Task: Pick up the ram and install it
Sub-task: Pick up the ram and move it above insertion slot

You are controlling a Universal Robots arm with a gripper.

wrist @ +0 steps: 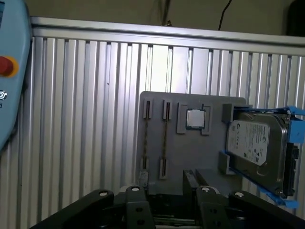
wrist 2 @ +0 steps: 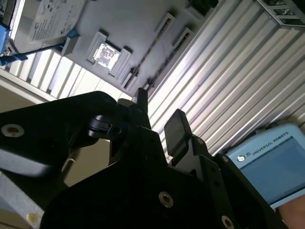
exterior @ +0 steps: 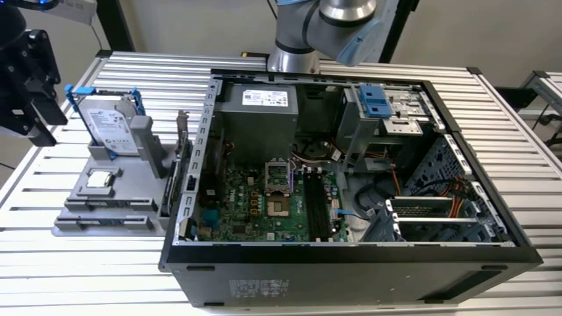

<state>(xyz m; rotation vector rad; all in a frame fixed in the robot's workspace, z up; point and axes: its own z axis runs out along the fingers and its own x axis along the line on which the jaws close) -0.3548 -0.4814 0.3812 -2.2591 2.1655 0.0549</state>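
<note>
The arm (exterior: 327, 26) is smooth silver-grey tube with fat rounded joints, one closed by a pale blue cap (exterior: 362, 34); at the exterior view's left its wrist end (exterior: 31, 79) is a blocky stack in matt black; the gripper (wrist 2: 159, 113) is black as well — angular plates set with small bright screw heads (wrist 2: 165, 199); the fingers (wrist 2: 177, 128) are flat, dark, square-tipped.

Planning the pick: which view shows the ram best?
The first wrist view: the ram sticks stand on edge in the grey holder, full length visible. The second wrist view shows them as thin slanted lines; in the exterior view they are too thin to make out.
</note>
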